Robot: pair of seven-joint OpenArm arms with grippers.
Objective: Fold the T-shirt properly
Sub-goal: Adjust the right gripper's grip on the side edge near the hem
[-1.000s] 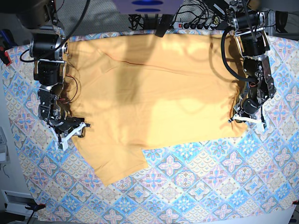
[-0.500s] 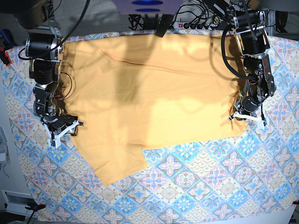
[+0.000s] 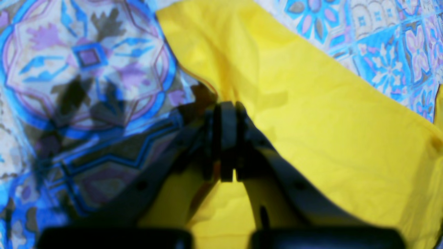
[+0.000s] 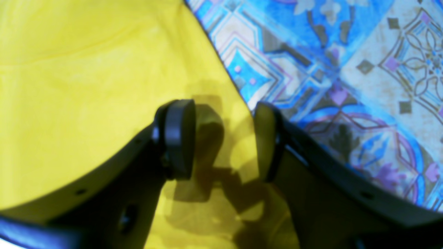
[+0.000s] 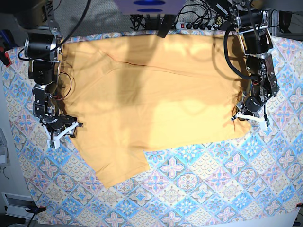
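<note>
The pale orange-yellow T-shirt (image 5: 151, 94) lies spread flat across the far half of the table, one sleeve (image 5: 118, 165) pointing toward the near edge. My left gripper (image 5: 248, 117) sits at the shirt's right hem, where wrinkles gather toward it. In the left wrist view its jaws (image 3: 226, 114) are pressed together at the edge of the yellow fabric (image 3: 328, 121). My right gripper (image 5: 61, 130) stands open astride the shirt's left edge. In the right wrist view it (image 4: 223, 138) straddles the hem of the shirt (image 4: 86, 86), with nothing pinched.
The blue-and-pink patterned tablecloth (image 5: 199, 189) covers the whole table. Cables and a power strip (image 5: 199, 23) run along the back edge. A red clamp (image 5: 5, 56) sits at the far left edge.
My right gripper has drawn away to the left, still at the shirt's edge, staying open. My left gripper has crept slightly toward the back, still shut.
</note>
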